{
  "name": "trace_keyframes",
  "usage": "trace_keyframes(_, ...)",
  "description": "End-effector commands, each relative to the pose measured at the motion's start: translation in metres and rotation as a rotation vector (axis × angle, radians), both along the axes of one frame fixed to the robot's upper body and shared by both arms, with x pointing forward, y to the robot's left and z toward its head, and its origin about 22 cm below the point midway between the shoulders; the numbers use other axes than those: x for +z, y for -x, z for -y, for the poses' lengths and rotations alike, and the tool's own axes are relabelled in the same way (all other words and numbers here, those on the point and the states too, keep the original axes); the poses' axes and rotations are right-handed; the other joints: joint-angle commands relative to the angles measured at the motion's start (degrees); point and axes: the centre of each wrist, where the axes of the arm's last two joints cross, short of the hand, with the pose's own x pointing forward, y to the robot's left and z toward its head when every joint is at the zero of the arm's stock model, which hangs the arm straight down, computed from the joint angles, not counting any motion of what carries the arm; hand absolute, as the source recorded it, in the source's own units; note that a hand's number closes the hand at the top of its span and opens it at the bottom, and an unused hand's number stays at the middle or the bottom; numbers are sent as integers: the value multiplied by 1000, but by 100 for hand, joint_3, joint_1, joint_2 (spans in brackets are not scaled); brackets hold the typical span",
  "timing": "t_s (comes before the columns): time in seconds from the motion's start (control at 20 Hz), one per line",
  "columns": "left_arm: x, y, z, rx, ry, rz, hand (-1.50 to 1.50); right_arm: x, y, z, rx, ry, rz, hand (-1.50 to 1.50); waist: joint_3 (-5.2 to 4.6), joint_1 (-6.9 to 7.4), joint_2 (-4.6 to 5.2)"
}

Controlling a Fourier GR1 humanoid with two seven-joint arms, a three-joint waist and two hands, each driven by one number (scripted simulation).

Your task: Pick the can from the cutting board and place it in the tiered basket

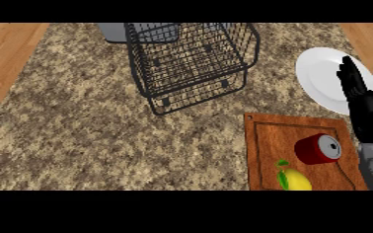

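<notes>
I'm holding my right robot hand (357, 86) open, fingers straight; I should be lowering it around the can (318, 148), avoiding the lemon (294, 179).

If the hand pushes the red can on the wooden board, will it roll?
Probably not: the red cylindrical can stands upright on the flat wooden cutting board. It looks rigid, and its smooth round wall may slip between fingers.

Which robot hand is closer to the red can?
The right hand. It is open, fingers up, just above and right of the can on the cutting board. The left hand is not in view.
</notes>
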Motion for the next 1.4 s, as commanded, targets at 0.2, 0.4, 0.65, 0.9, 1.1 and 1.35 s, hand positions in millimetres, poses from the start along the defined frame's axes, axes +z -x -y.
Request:
trace_keyframes(0.2, 9, -27, 76, -258, 174, 85, 0, 36, -9, 11, 294, -519, 328, 150, -50, -441, 0)
trace_keyframes(0.4, -2, -30, 130, -385, 301, 69, 0, -10, 7, 52, 147, -731, 172, -150, -64, -368, 130)
trace_keyframes(0.65, 0, -33, 152, -391, 305, 64, 0, -18, 20, 59, 552, -945, 221, -150, -55, -360, 83)
trace_keyframes(0.9, 7, -40, 165, -401, 314, 67, 0, 13, 79, 163, 670, -747, 222, -150, -85, -322, 77)
trace_keyframes(1.1, -2, -30, 165, -408, 297, 44, 0, 94, 85, 195, 690, -329, 80, -150, -95, -289, 61)
trace_keyframes(1.35, 2, -37, 163, -387, 290, 51, 0, 181, 83, 169, 746, 120, 8, -150, -104, -370, 18)
